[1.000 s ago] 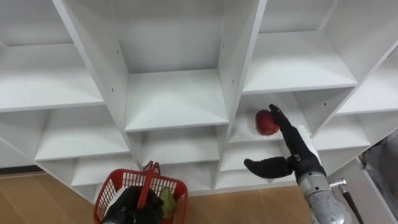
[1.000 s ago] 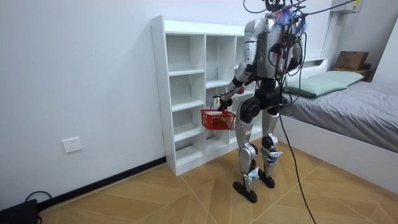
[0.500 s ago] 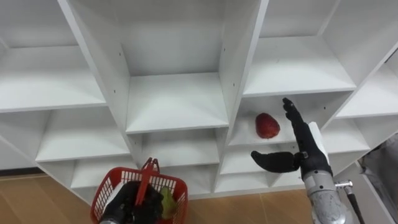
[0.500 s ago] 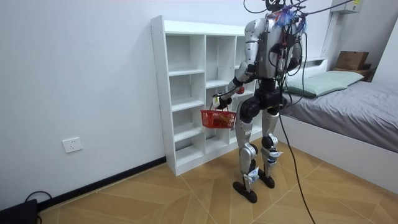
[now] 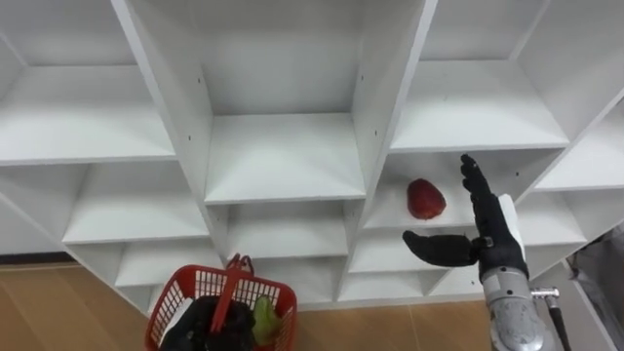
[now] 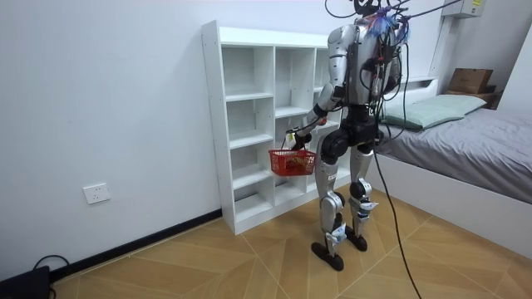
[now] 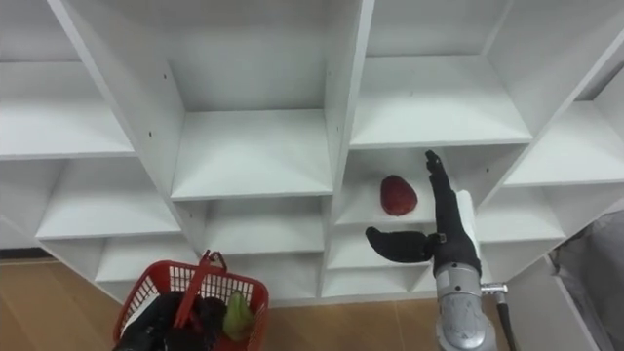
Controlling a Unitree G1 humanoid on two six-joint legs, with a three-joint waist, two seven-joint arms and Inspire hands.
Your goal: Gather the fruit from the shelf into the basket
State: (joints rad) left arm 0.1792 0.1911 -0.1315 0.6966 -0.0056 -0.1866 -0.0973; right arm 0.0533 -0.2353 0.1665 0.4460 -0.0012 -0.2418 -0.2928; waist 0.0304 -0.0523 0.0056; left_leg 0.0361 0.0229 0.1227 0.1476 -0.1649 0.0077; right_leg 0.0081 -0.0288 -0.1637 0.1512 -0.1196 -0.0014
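Locate the red fruit [image 5: 425,199] right of centre in the frame. It lies on a shelf in the right-hand column of the white closet [image 5: 283,156], in the compartment just below the wide middle shelf. The right robot hand [image 5: 492,239] stands just to the right of the fruit and apart from it. Its fingers are straight and point up into the compartment, and its thumb is spread out to the left, below the fruit. This robot hand holds nothing.

Check the lower left of the frame. The red basket [image 5: 276,292] hangs in front of the lowest shelves, above the wooden floor [image 5: 58,312]. The left robot hand [image 5: 207,327] is curled round the basket's red handle. A green fruit [image 5: 263,322] lies inside the basket, beside that robot hand.

In the room view, confirm that the robot stands upright facing the closet, with the basket hanging in front of its legs. A bed [image 6: 465,137] stands at the room view's right.
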